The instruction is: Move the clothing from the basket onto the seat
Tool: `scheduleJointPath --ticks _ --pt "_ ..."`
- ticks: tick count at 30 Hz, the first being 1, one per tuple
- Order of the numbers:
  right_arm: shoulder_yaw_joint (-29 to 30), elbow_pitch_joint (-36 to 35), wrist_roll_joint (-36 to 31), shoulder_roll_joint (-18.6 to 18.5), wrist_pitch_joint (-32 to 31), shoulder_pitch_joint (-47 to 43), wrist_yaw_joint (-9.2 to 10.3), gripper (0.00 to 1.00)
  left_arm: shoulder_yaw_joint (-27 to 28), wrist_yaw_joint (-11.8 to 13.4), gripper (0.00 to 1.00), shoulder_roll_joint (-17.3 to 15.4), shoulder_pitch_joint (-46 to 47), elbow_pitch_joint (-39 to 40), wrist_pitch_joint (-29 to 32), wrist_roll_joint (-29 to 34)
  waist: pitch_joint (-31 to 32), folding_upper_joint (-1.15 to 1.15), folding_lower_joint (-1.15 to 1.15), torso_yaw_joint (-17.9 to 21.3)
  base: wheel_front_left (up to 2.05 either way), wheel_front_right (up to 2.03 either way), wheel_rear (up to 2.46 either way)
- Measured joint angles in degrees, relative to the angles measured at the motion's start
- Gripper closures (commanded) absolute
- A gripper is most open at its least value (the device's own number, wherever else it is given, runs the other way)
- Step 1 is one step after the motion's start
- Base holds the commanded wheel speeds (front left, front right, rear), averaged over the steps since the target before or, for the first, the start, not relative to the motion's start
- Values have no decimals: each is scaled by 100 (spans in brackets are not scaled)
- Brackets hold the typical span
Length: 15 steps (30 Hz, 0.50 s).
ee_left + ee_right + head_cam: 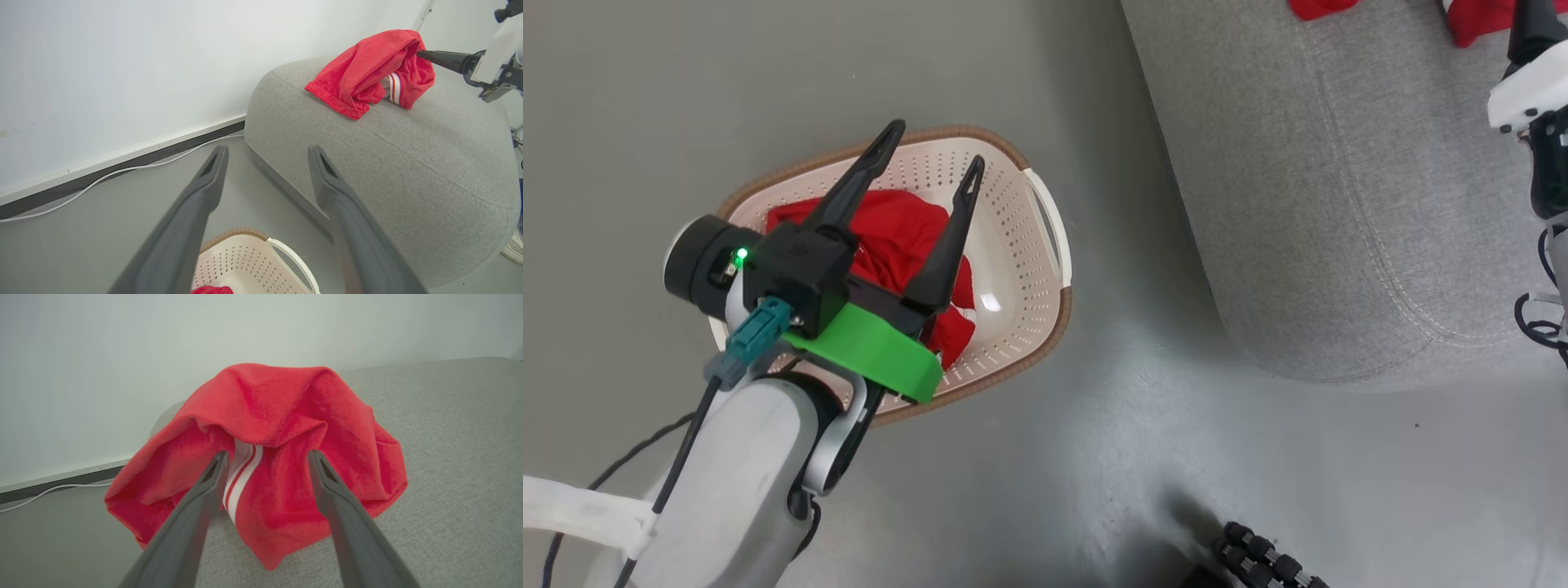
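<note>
Left gripper [937, 143]: fingers [854, 184] released, spread wide, nothing between them, poised above the basket [1013, 245], tips toward its far rim. Below those fingers, a crumpled heap of red clothing [890, 229] down in the basket's bottom, partly hidden by the gripper body and its green collar [874, 351]. Basket upright on the grey floor [645, 122], near the rounded end of the seat [1339, 204], a clear strip of floor between the two.

Right gripper [268, 453]: fingers likewise released and wide apart, tips up against a second red garment [278, 416], one on each side of its white-and-red striped band [243, 469], no pinch on the cloth. Garment bunched in a loose mound on top of the seat, toward the end nearest the wall [122, 61].

From the left wrist, the same mound on the grey upholstery beyond the basket, one dark right finger at its side. White cable [122, 171] on the floor along the foot of the wall.
</note>
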State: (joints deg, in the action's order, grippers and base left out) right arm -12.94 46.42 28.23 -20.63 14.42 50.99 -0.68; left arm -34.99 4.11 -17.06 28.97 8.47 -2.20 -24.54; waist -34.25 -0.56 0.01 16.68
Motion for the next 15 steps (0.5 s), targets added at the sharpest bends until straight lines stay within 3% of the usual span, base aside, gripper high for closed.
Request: scheduleJointPath --ticks 15 --pt "-23 -721 -222 125 2 -487 -211 0 470 30 0 211 -504 -671 -868 -404 837 0 -1 -126 0 0 0"
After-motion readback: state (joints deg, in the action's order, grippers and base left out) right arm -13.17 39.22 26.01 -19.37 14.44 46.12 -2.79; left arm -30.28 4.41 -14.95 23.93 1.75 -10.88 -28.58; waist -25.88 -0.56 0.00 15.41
